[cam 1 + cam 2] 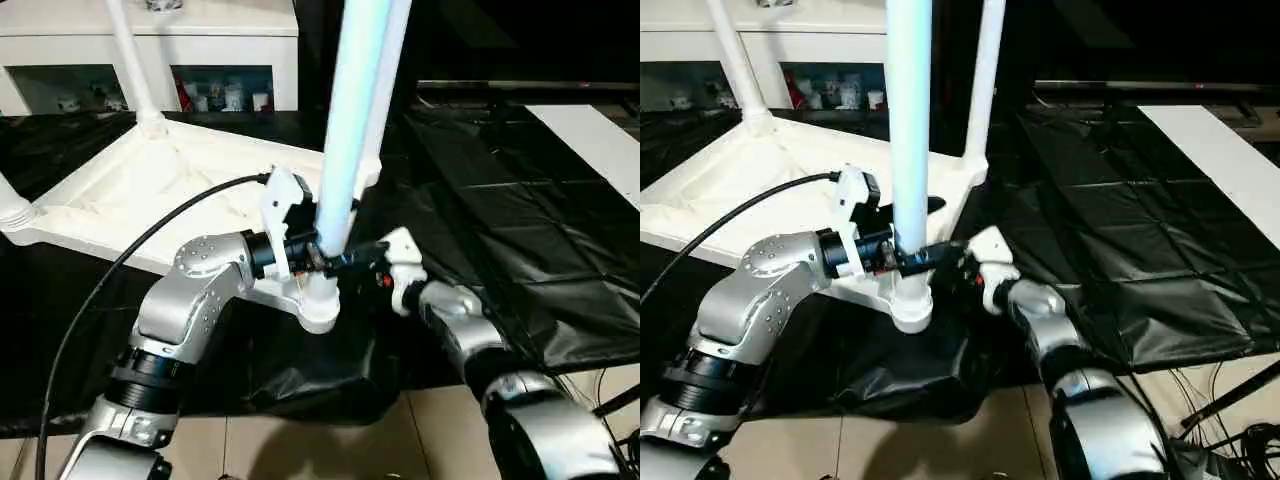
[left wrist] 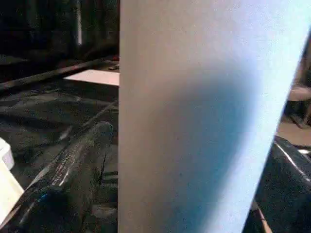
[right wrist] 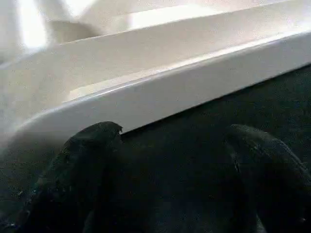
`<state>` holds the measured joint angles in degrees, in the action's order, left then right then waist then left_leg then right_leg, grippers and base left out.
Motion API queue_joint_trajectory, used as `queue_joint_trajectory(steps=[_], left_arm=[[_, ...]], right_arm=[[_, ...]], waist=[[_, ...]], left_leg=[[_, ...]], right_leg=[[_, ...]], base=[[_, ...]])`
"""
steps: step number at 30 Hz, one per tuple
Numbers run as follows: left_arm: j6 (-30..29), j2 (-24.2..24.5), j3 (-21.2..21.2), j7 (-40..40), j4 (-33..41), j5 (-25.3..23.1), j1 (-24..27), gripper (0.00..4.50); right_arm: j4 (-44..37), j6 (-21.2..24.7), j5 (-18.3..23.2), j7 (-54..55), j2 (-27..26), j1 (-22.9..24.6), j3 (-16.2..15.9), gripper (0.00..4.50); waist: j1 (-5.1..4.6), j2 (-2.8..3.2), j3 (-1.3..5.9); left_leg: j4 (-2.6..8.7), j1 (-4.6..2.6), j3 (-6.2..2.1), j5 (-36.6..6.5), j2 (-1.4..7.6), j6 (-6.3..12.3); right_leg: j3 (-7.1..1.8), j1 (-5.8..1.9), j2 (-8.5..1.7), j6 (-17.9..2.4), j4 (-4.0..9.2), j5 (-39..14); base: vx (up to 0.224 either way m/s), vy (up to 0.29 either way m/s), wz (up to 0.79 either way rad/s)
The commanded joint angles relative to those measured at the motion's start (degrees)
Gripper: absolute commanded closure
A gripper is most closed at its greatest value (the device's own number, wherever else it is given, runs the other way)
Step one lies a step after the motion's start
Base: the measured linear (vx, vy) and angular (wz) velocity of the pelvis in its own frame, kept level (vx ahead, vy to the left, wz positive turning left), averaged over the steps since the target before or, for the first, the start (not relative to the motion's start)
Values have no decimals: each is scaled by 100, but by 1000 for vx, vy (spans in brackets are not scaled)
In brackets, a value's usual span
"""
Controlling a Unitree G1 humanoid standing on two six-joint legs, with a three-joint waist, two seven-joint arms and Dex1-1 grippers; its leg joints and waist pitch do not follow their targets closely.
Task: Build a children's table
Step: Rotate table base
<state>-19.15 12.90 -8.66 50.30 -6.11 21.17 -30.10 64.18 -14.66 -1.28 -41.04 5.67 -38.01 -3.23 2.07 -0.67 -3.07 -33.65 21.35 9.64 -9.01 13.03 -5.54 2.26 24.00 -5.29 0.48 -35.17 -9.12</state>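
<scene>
The near leg [image 1: 908, 150] was straddled by the wide left gripper [image 1: 312, 250]; the right gripper [image 3: 170, 179] was spread empty. At six o'clock, the socket [image 1: 910, 305] could be levered and the leg tilted.

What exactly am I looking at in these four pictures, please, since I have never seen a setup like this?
This is a humanoid robot with two silver arms, each ending in a black two-fingered claw. The two wide pictures come from cameras in its head, looking down. The two close-ups come from cameras on its wrists. On a black sheet lies a white children's tabletop, upside down, with legs standing up from its corners. The left claw is open, with a finger on either side of the near leg, just above the socket. I cannot tell whether it presses the leg. The right claw is open and empty, facing the tabletop's edge. A white cabinet stands behind.
</scene>
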Motion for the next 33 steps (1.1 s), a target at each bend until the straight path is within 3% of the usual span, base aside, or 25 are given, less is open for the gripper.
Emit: queue_joint_trajectory(steps=[1, 7, 11, 14, 15, 17, 19, 22, 26, 30, 33], left_arm=[[97, -241, -275, -26, -31, -27, -231, 7], [262, -499, -415, -42, -200, -155, -342, 7], [512, -566, -446, -125, -471, -377, -486, 7], [745, -271, -502, 17, -795, -691, -595, 7], [484, 101, -570, 675, -617, -498, -500, 7], [346, 222, -576, 952, -513, -380, -453, 7], [133, 499, -608, 1434, -346, -255, -389, 7], [-44, 846, -637, 1945, -420, -219, -418, 7], [10, 1207, -800, 2377, -782, -360, -579, 7], [130, 1385, -884, 2540, -1034, -548, -721, 7], [283, 1507, -1033, 2587, -1285, -876, -879, 7]], right_arm=[[-275, -179, 71, -623, -366, -15, -392, 29], [-314, -205, 27, -548, -319, 3, -337, 29], [-299, -254, -74, -158, -193, -44, -225, 29], [-364, -211, 47, -110, -5, -71, -28, 29], [-468, -223, 143, -273, 170, -53, 59, 29], [-493, -226, 171, -326, 229, -48, 82, 29], [-519, -267, 198, -383, 376, -37, 131, 29], [-582, -315, 265, -505, 573, -14, 212, 29], [-720, -348, 272, -665, 751, 50, 229, 29], [-881, -361, 285, -774, 888, 137, 201, 29], [-983, -374, 273, -864, 985, 202, 169, 29]], waist=[[69, 16, 387], [85, 52, 373], [108, 79, 364], [114, 67, 371], [118, 91, 369], [125, 82, 376], [132, 122, 385], [159, 135, 395], [194, 199, 415], [205, 220, 401], [212, 223, 388]], left_leg=[[409, -32, 82, -2027, -65, 161], [416, -67, 83, -2179, -61, 101], [436, -48, 61, -2256, -71, 57], [434, -73, 59, -2377, -75, 53], [442, -49, 55, -2346, -82, 58], [438, -54, 55, -2313, -82, 55], [423, -66, 80, -2121, -65, 69], [412, -50, 94, -1877, -70, 116], [387, -56, 110, -1679, -81, 149], [388, -55, 111, -1683, -85, 134], [401, -78, 112, -1941, -83, 82]], right_leg=[[-80, -300, -112, -1322, 412, -1579], [-82, -260, -109, -1324, 451, -1751], [-71, -271, -115, -1218, 469, -1925], [-67, -246, -108, -1142, 496, -2052], [-70, -266, -112, -1158, 473, -2028], [-68, -271, -115, -1170, 469, -2001], [-82, -260, -101, -1386, 422, -1563], [-79, -300, -81, -1498, 372, -1208], [-68, -316, -68, -1614, 335, -806], [-69, -334, -78, -1625, 335, -799], [-72, -316, -89, -1544, 384, -1213]], base=[[0, 0, 0], [0, 0, 0], [0, 0, 0], [0, 0, 0], [0, 0, 0], [0, 0, 0], [0, 0, 0], [0, 0, 0], [0, 0, 0], [0, 0, 0], [0, 0, 0]])
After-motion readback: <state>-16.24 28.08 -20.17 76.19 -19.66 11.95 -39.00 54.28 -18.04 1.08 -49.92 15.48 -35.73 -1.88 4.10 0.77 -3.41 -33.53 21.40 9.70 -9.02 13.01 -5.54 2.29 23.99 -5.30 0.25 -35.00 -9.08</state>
